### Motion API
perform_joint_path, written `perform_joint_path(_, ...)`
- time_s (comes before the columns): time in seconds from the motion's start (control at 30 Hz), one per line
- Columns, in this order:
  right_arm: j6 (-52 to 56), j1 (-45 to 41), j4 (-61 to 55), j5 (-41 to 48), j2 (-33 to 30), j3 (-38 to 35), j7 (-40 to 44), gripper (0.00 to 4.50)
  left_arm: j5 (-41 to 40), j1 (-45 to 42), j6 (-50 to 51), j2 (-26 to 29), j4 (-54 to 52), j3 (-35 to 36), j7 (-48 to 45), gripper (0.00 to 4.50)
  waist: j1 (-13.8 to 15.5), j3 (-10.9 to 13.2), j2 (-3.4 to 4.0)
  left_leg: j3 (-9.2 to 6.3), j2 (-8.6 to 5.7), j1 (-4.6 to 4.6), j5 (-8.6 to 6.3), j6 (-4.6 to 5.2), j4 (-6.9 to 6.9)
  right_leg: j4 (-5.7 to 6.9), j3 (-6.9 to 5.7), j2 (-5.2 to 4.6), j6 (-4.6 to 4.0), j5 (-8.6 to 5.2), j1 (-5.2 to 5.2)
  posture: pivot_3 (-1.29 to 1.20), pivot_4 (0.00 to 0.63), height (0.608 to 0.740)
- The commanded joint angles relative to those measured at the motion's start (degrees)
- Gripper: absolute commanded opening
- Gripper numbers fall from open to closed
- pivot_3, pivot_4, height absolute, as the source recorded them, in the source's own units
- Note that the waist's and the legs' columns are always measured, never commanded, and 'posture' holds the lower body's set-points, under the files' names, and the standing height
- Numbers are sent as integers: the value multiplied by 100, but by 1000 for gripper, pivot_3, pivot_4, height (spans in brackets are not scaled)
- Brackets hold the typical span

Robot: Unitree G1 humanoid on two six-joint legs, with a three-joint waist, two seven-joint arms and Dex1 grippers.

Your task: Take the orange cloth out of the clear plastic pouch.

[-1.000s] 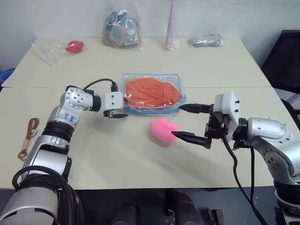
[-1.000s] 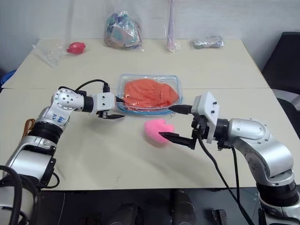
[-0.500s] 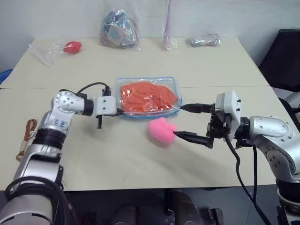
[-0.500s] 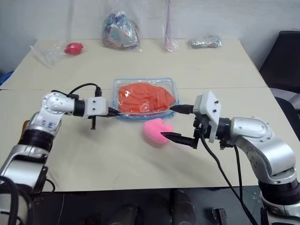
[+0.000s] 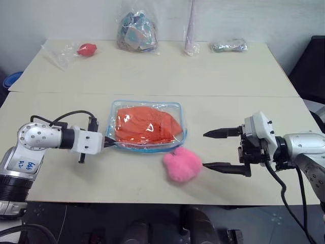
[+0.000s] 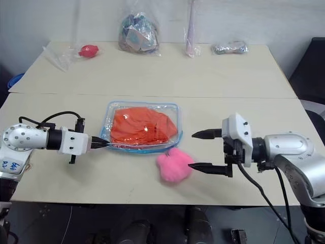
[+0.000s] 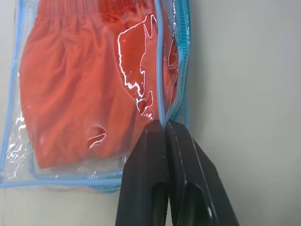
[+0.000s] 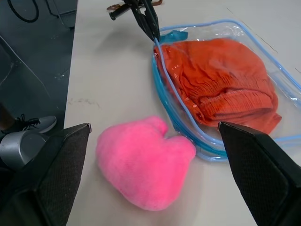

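The beige table (image 5: 152, 71) carries the clear plastic pouch (image 5: 177, 111) near its centre, flat, with the orange cloth (image 5: 144, 124) inside. At the pouch's nine o'clock corner the left gripper (image 5: 107, 143) is clenched on its blue zipper edge. At the pouch's four o'clock, just beside it, lies a pink heart-shaped plush (image 5: 182, 163), and the right gripper (image 5: 212, 150) hovers at the plush's three o'clock, fingers spread wide and grasping nothing.

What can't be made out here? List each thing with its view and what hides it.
- Left wrist view: the left gripper, shut on the clear plastic pouch; its jaws cover the pinched blue edge.
- Left wrist view: the orange cloth is cut off by the frame.
- Left eye view: contents of the far crinkly bag, too small.
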Motion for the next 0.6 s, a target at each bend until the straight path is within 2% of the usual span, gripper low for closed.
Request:
perform_joint_path(0.03,-118,-101,-33,52,-35,-132,-23,4500,125,-166,-73,-92,97,77,324,56,-8,0,0,2,-1,0,0,-1,0,0,0,3,0,0,0,0,150,740)
perform_joint_path(0.07,-126,-114,-26,46,-30,-125,-30,4500,122,-195,-12,-140,117,84,392,56,-9,0,0,3,-1,0,0,-1,0,0,1,4,0,0,-1,0,150,740)
perform_joint_path(0.17,-150,-115,-11,39,-41,-127,-17,4500,17,-190,139,-186,43,128,429,704,-11,0,0,5,-1,0,0,-1,0,0,0,6,-1,1,-2,0,150,740)
perform_joint_path(0.27,-170,-104,3,29,-53,-123,3,4500,-69,-94,193,-142,-97,195,420,1678,-12,0,0,7,0,1,0,-1,0,0,1,6,-1,1,-2,0,150,740)
perform_joint_path(0.4,-245,-85,54,-34,-72,-91,48,4500,-252,130,519,-53,-386,377,427,2691,-13,0,0,7,1,2,0,-1,0,0,2,6,-2,1,-2,0,150,740)
perform_joint_path(0.53,-339,-98,140,-121,-85,-73,86,4500,-960,524,1640,117,-1114,852,255,3890,-17,0,0,7,3,1,-1,-2,0,-1,2,7,-2,1,-2,0,150,740)
perform_joint_path(0.6,-435,-106,198,-240,-87,-46,90,4500,-1670,651,2831,242,-1645,1130,203,3890,-24,0,0,6,5,2,-1,-3,0,-1,2,7,-2,1,-3,0,150,740)
